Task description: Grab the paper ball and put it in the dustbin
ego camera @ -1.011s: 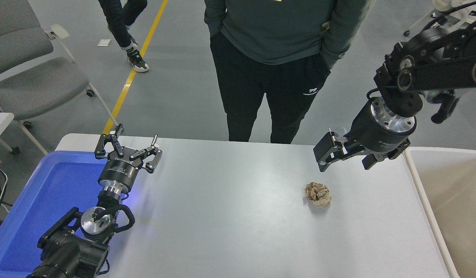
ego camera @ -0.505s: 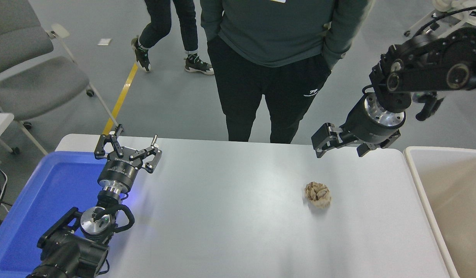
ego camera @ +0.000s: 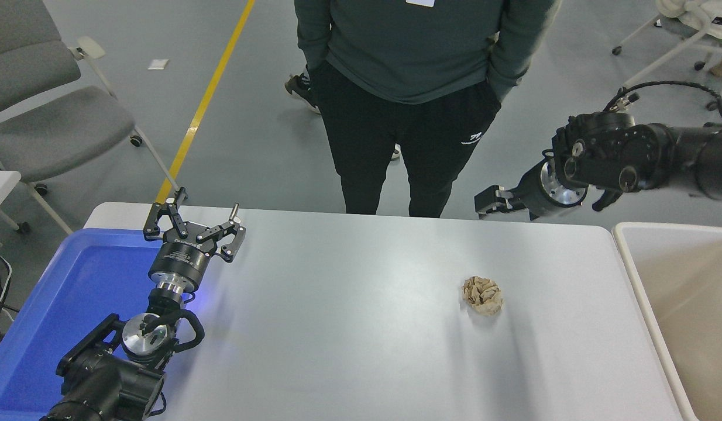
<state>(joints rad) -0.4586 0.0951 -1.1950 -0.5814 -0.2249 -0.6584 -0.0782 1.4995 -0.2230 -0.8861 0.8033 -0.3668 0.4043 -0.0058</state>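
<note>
Paper ball (ego camera: pixel 482 295): loose on the counter (ego camera: pixel 349 327), near the dustbin (ego camera: pixel 630 257). Right pincer (ego camera: pixel 488 202): beyond the far edge, open and empty. Left pincer (ego camera: pixel 194 225): parked, released.

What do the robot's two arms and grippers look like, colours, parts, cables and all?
Both arms are black with rounded joint housings. The left gripper has thin black linkage fingers on a black cylindrical body bearing small white print, above a silver metal ring; a black cable loops beside its wrist. The right gripper is a blocky black unit behind a silver flange, with a black cable arching over the arm.
</note>
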